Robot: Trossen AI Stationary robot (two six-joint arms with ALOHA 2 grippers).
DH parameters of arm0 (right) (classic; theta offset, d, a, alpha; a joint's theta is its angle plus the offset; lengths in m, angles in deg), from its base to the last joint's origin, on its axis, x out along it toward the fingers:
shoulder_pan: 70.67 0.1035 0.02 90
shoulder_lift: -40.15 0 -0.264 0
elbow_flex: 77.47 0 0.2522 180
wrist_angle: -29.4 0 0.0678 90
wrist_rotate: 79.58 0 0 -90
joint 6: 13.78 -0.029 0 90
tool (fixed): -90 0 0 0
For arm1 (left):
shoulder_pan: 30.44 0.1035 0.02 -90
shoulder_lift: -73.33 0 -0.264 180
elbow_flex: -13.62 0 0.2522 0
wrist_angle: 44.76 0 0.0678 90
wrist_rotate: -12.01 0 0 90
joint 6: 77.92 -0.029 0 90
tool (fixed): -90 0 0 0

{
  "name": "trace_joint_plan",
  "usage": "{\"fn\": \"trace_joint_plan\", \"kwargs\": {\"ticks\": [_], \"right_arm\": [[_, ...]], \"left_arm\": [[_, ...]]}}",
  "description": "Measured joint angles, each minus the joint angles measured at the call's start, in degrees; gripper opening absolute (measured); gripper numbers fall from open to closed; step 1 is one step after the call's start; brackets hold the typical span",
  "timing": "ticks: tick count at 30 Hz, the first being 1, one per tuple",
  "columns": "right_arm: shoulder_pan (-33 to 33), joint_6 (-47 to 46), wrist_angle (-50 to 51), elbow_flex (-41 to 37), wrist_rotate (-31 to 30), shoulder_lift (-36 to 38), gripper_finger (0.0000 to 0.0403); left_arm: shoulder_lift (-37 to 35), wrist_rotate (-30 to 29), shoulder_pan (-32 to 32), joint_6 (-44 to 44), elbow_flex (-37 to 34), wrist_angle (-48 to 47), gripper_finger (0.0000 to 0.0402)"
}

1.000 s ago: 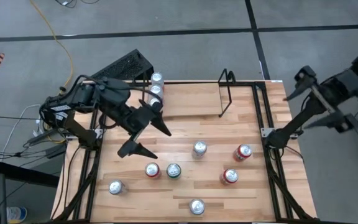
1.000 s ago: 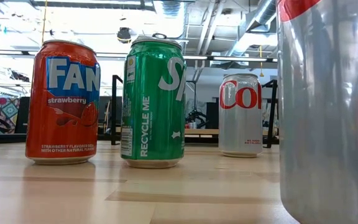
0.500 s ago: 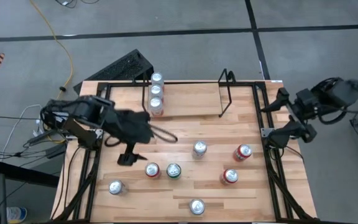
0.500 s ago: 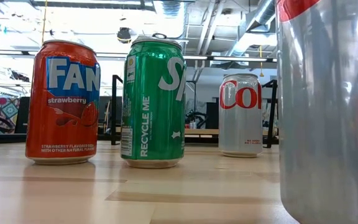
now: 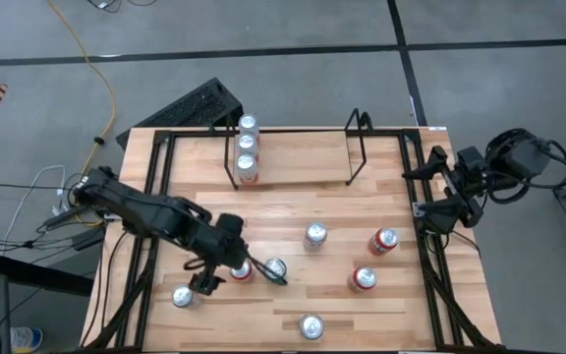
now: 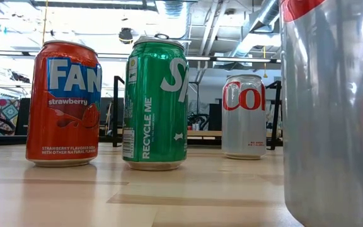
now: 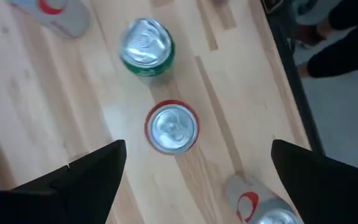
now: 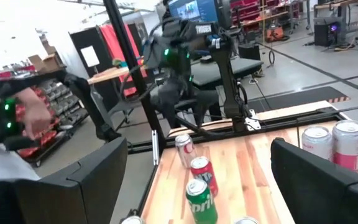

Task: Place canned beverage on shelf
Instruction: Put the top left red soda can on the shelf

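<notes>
Three cans (image 5: 247,147) stand in a row at the left end of the wire shelf (image 5: 360,147), which sits along the far edge of the wooden table (image 5: 293,202); the rest of the shelf floor is bare wood. Seven more cans stand loose on the table. Left gripper (image 5: 234,279) hangs high over the near-left part, fingers spread wide, above the red Fanta strawberry can (image 5: 241,268) without touching it. In the left wrist view that red can (image 7: 171,127) sits centred between the two dark fingers (image 7: 73,186), holding nothing. Green Sprite can (image 5: 275,268) stands just beside the Fanta, on its right in the high view. Silver Diet Coke can (image 5: 314,234) is farther back, near the table centre. Two red-topped cans (image 5: 383,240) and (image 5: 363,279) stand toward the right side, well apart from the left gripper. One silver can (image 5: 182,296) is near the left edge, another (image 5: 311,326) near the front edge. Right gripper (image 5: 428,175) waits off the table's right edge, open and empty.
</notes>
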Motion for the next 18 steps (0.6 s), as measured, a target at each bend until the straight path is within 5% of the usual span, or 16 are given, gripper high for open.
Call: {"fn": "trace_joint_plan", "kwargs": {"ticks": [18], "right_arm": [[0.0,-3.6,-0.5,-0.3,0.4,-0.5,0.0369]], "left_arm": [[0.0,-2.0,-0.1,-6.1,-18.8,20.5,0.0387]]}}
